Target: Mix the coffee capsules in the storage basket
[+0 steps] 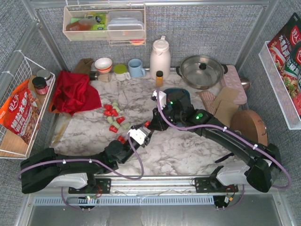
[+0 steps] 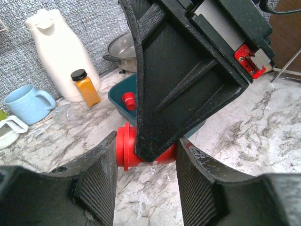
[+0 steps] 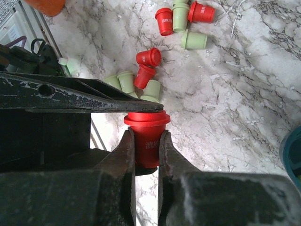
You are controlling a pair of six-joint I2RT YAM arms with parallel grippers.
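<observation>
Coffee capsules (image 1: pixel 115 117) mostly lie loose on the surface (image 1: pixel 188 150), well apart from the storage basket (image 2: pixel 116 96), where you see only 1 red one, so mixing has barely begun. Between them, your right fingers (image 3: pixel 123 162) pinch the body of a red capsule (image 3: pixel 146 136); your left fingers (image 2: pixel 91 183) clamp it end to end, long axis roughly level, rim toward the pile.

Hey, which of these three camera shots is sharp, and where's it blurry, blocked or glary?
Top external view: evenly lit and sharp, with a slight sheen on the pot lid. Left wrist view: the right gripper blocks the centre, and the camera's own fingers look dark and soft. Right wrist view: the red capsule and marble table are crisp.
</observation>
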